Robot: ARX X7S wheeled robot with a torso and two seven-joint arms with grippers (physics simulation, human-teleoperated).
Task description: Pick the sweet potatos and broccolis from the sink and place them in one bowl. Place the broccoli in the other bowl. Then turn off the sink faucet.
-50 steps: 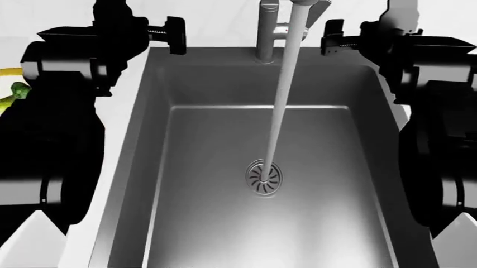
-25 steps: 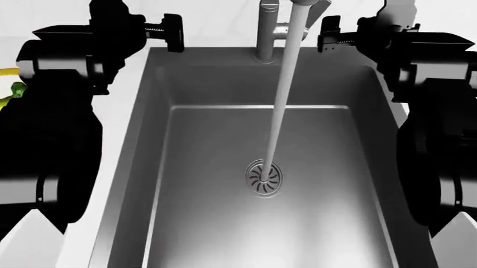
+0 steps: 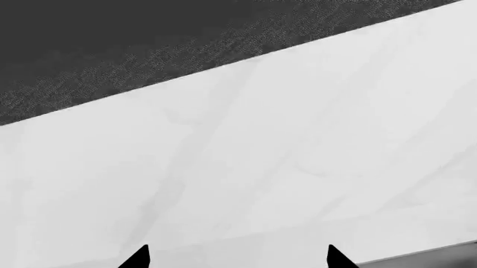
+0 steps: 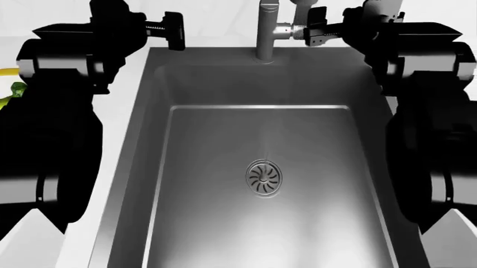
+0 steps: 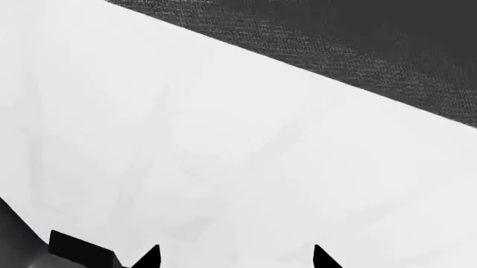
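Observation:
The steel sink holds no vegetables, only its drain. No water runs from the faucet. My right gripper is at the faucet's side lever, its fingertips touching or nearly touching it. In the right wrist view the gripper is open over white counter. My left gripper hovers at the sink's back left corner, and its wrist view shows it open and empty. A green broccoli piece shows at the far left by a yellow bowl rim. Sweet potatoes are out of view.
White counter borders the sink on both sides and at the back. Both black arms hang over the sink's left and right rims and hide much of the counter there.
The water stream that fell onto the drain has stopped. My right gripper has moved left to the faucet lever. The left gripper has stayed put.

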